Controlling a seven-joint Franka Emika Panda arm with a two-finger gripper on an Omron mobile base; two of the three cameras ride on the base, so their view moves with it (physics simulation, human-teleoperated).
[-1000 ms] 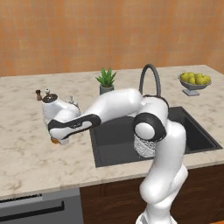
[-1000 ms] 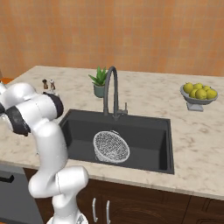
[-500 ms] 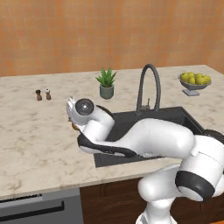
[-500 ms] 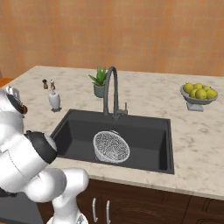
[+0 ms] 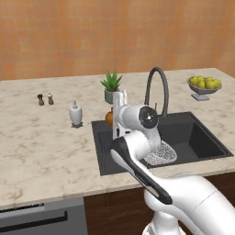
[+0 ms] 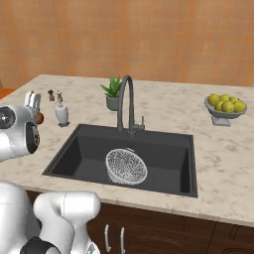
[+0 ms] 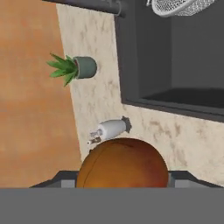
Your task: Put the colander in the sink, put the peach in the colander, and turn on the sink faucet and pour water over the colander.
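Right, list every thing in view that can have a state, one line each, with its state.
colander: in the sink, tilted, nothing in it.
peach: between the jaws, off the counter, not yet in the colander.
gripper: shut on the peach, raised by the sink's left edge.
sink: dry, holds the colander alone.
sink faucet: off, no water running.
soap dispenser: upright on the counter.
fruit bowl: upright, full of lemons.

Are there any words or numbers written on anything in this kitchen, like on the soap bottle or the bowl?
None: no words, numbers or signs can be read anywhere.
The soap dispenser is plain white, with no label.
The fruit bowl is plain grey.
The plant pot has no writing.
The sink faucet and sink carry no brand mark.
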